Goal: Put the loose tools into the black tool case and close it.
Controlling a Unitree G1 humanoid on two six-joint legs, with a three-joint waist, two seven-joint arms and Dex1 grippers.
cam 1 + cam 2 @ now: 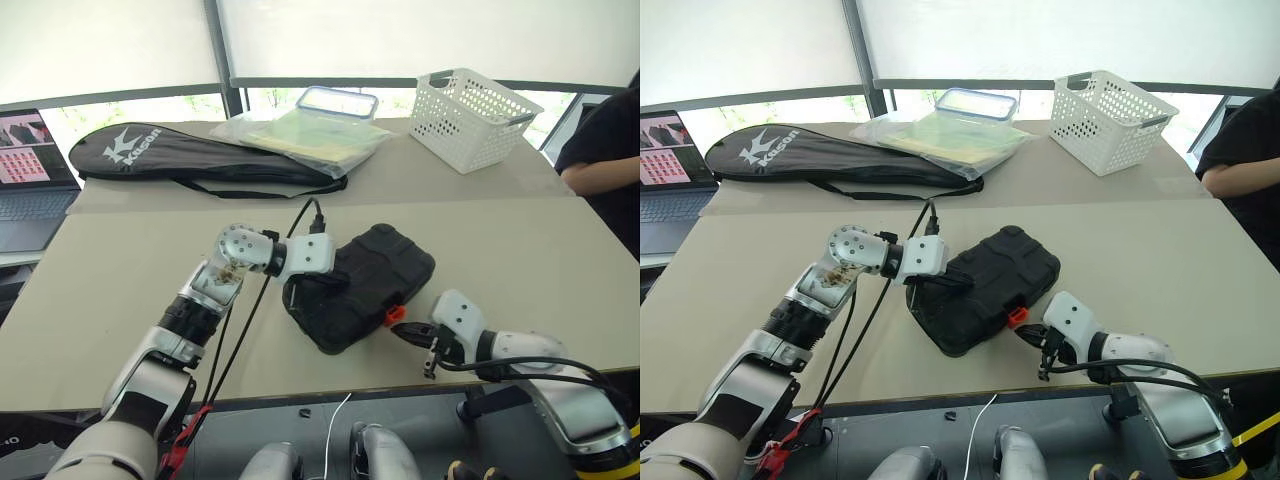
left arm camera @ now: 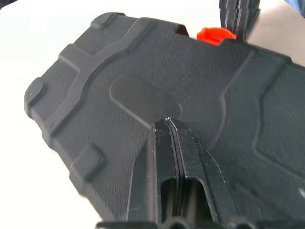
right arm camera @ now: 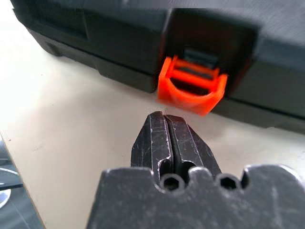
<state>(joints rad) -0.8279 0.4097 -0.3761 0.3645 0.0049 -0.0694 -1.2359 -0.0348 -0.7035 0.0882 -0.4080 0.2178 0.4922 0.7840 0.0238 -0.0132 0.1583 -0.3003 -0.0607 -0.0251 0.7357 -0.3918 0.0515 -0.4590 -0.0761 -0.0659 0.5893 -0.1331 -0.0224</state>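
Tool case [image 1: 365, 285]: lid down on the bench [image 1: 120, 270], no loose tools visible. Left claw [image 2: 167, 125] pressed together on lid. Right claw [image 3: 163, 117] pressed together, just short of orange latch [image 3: 192, 86], apparently unfastened.

Beige table [image 1: 120, 290] w/ closed black tool case [image 1: 365, 285], basket [image 1: 470, 118]

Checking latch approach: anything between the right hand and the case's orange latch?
Nothing. In the right wrist view only bare table separates the shut right hand from the orange latch on the black tool case.
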